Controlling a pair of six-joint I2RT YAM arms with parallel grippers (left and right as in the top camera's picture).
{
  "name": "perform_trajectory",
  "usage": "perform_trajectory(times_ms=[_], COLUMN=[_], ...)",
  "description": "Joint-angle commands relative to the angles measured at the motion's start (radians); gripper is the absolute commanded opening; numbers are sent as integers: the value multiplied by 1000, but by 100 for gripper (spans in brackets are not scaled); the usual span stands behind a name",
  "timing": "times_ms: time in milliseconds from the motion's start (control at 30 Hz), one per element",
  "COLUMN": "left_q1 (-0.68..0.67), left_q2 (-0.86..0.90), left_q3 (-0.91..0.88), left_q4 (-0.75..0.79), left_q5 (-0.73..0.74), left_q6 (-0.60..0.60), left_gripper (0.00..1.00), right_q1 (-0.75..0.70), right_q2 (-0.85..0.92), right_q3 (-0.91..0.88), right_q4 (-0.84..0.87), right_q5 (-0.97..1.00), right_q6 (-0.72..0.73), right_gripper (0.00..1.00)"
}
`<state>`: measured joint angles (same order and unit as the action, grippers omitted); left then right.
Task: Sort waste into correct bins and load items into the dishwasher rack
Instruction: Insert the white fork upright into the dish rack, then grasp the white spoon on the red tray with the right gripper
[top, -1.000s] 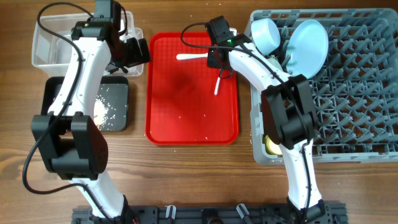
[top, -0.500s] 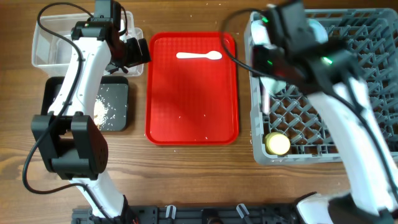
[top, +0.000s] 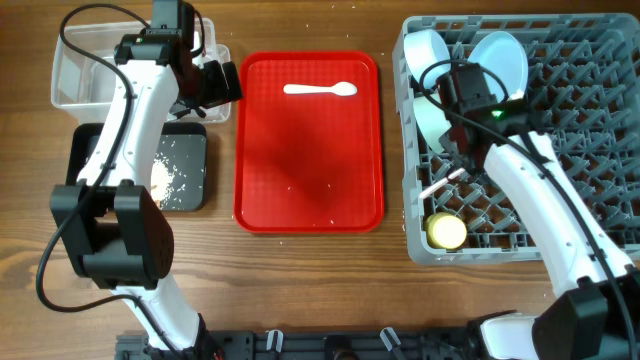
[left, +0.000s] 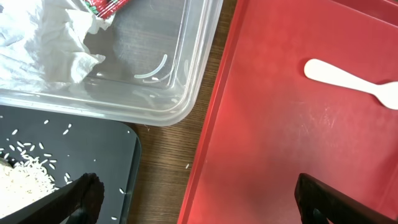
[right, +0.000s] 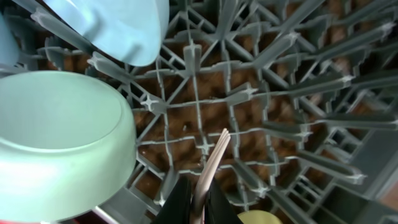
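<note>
Now, overhead: right gripper (top: 456, 172) sits over the dishwasher rack (top: 580, 150), white fork (top: 437, 187) at its tip; spoon (top: 320, 90) lies on the red tray (top: 300, 180). Left wrist: left gripper (left: 198, 186) spread wide, empty. Right wrist: fingers (right: 177, 202) pinch the fork, tines perhaps touching the grid.

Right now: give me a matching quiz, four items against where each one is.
Items:
1. spoon
2. fork
3. napkin
4. food scraps

Places:
A. on the black tray
B. between the fingers of the right gripper
C. in the clear tub
D. on the red tray

Pairs: 1-D, 2-B, 3-C, 4-A
</note>
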<state>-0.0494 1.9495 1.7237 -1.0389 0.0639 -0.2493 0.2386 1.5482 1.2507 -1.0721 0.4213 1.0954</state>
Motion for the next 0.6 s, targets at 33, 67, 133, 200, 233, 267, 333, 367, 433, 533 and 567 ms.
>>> perform_trajectory(times_ms=[33,67,133,200,233,267,333,367,433,533,567], left_q1=[1,1,1,1,1,1,1,1,1,1,1], left_q2=[-14,-14,-14,-14,-14,-14,-14,-14,-14,-14,-14], left_q3=[8,8,8,8,8,8,8,8,8,8,8], left_q4=[0,0,0,0,0,0,0,0,0,0,0], left_q5=[-9,-9,-9,-9,-9,-9,-9,-9,-9,-9,-9], left_q6=[-5,-5,-5,-5,-5,-5,-5,-5,-5,-5,-5], left_gripper=[100,100,100,100,100,100,100,100,100,100,100], right_q1=[-3,-5,-5,-5,-5,-5,-4,-1,13,72,115], right_q2=[1,1,1,1,1,1,-4,-14,-42,-108,-136], right_q3=[-23,-23,-23,-23,-23,-22,-17,-2,31,90,108], right_q4=[13,14,23,31,39,50,61,87,145,210,236], right_q5=[51,68,72,85,87,87,70,21,-84,-236,-267], right_q6=[56,57,60,59,59,55,-4,-145,-396,-662,-708], right_gripper=[8,13,38,42,47,49,49,54,57,61,64])
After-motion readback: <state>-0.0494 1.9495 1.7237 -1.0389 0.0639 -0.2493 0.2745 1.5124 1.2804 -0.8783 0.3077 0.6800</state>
